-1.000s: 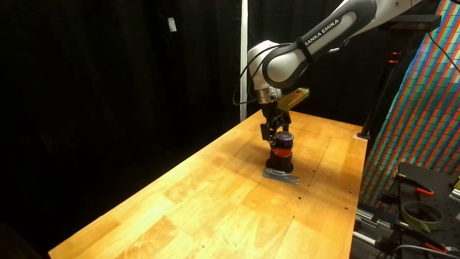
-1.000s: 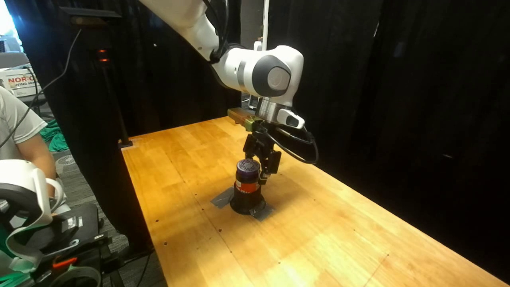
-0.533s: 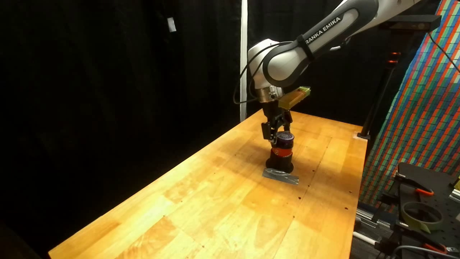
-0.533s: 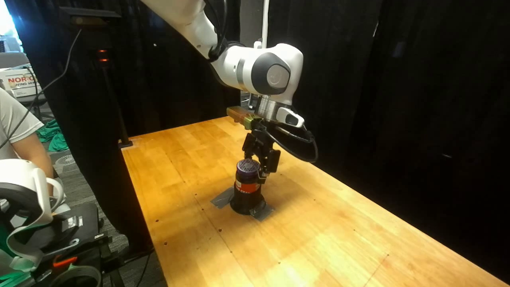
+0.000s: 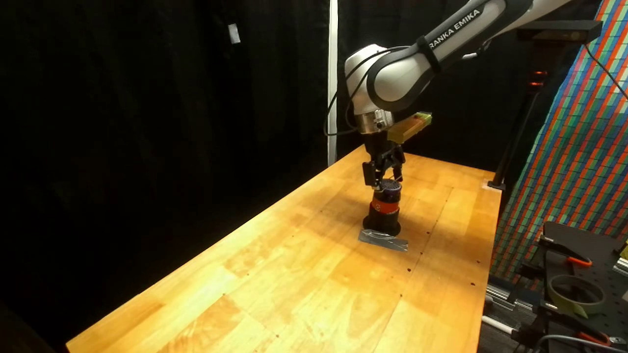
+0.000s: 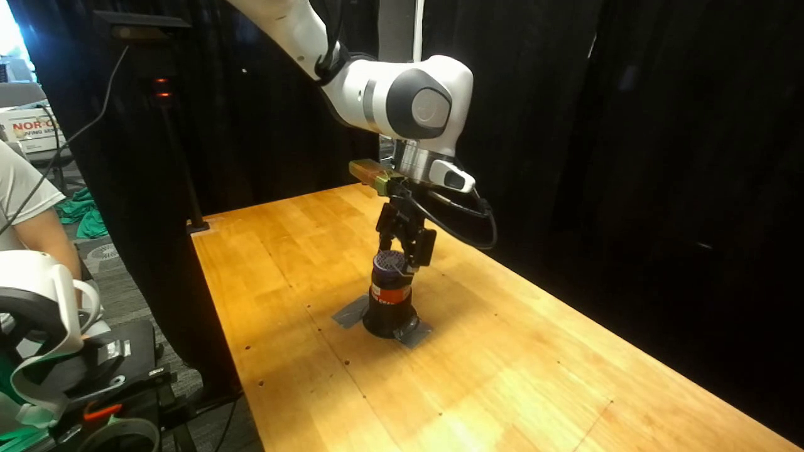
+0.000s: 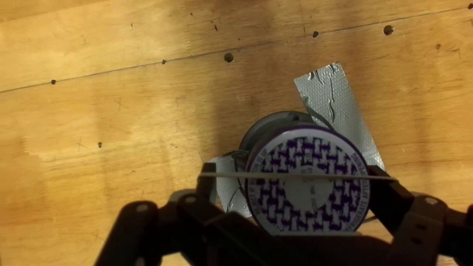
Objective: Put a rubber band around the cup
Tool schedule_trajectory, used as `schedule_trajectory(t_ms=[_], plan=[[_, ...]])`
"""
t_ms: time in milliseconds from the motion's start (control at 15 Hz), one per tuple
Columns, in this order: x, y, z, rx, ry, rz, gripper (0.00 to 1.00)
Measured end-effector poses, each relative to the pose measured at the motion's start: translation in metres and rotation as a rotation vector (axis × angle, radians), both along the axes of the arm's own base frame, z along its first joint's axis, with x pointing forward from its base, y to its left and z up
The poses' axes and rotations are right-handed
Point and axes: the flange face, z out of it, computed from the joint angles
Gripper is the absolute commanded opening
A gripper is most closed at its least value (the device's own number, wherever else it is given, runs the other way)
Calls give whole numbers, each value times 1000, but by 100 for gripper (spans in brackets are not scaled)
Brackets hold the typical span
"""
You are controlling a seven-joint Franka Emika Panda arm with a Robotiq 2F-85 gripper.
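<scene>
The cup [image 5: 385,206], dark with an orange-red stripe round its middle, stands upright on the wooden desk [image 5: 274,294] in both exterior views. Its lower part meets a wider black base [image 6: 388,324], from which strips of grey tape [image 7: 340,99] run out across the desk. The robot arm [image 5: 395,81] extends in from above, its jaws pointing down at the cup's top. In the wrist view the jaws are spread wider than that top, which is printed in purple and white, with a fingertip [image 7: 207,190] at either side of it. A pale rubber band [image 7: 303,176] is stretched taut from fingertip to fingertip and crosses over the cup's top in a nearly straight line; this band is what the jaws have hold of. Only one strand of it shows clearly there, and whether band or fingertips touch the cup cannot be told. Black curtains [image 5: 171,122] hang behind the desk. Beside it hangs a multicoloured checked cloth [image 5: 574,162], and a roll of tape [image 5: 557,296] lies on a dark shelf [image 5: 613,314] near the desk's edge; part of a person [image 6: 28,194] shows in an exterior view.
</scene>
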Motion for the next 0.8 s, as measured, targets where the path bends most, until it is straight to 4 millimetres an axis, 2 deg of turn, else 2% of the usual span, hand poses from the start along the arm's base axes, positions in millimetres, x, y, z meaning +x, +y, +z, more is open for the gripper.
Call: schedule_trajectory(t_ms=[400,533,800], plan=[[-19,-4,9,10,-25,-7,100],[-26,-5,8,15,-39,-9,100],[-54,-18,-5,7,-25,-20,100]])
